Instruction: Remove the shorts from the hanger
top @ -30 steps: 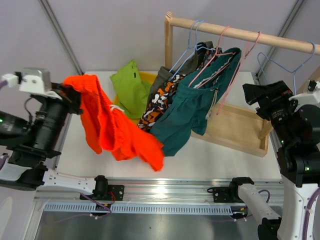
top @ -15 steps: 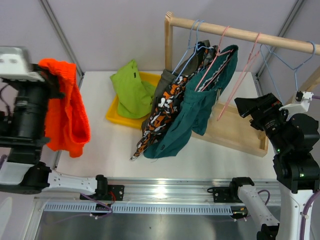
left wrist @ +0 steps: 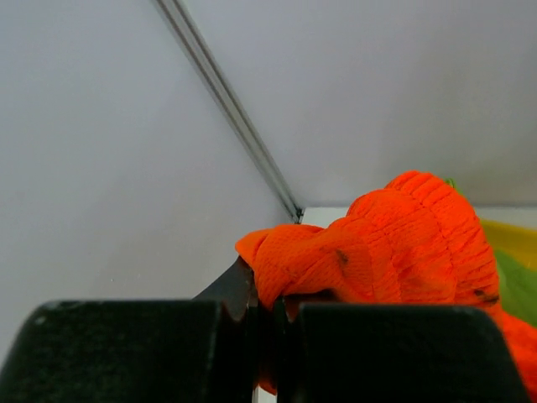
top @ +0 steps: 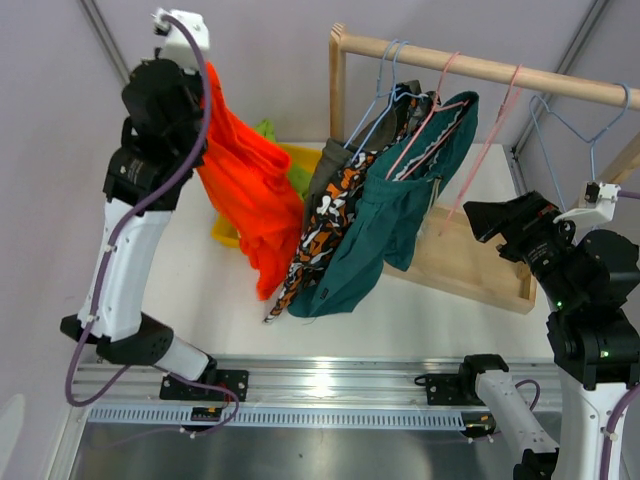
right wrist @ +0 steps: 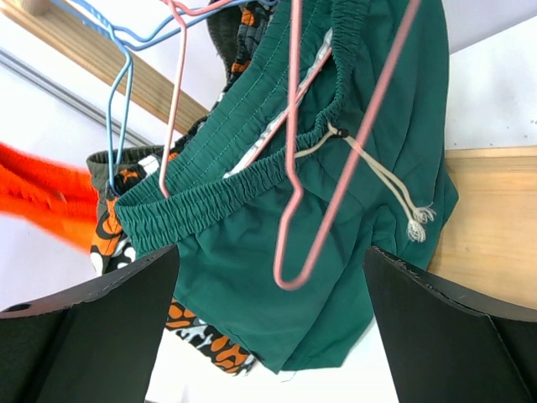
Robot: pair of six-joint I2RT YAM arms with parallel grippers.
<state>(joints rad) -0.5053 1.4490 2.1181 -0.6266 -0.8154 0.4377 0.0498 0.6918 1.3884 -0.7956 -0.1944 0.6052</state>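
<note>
Three pairs hang on the rail (top: pixel 480 68) in the top view: dark teal shorts (top: pixel 400 205), camouflage shorts (top: pixel 322 225), olive-grey shorts (top: pixel 325 160); lime green shorts (top: pixel 267 130) lie on the yellow tray (top: pixel 300 153). Left gripper (top: pixel 200 90), raised, dangles the orange-red shorts (top: pixel 245 190) over it. Left wrist: jaws pinched on orange fabric. Right wrist: right gripper (right wrist: pixel 268 327) spread wide, empty, facing the teal pair. Judged two of five off.

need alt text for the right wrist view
Dark teal shorts hang among wire hangers, white drawstring dangling, framed by the black fingers of the open right claw. Camouflage shorts peek out behind, and orange-red shorts blur at the left edge.
</note>
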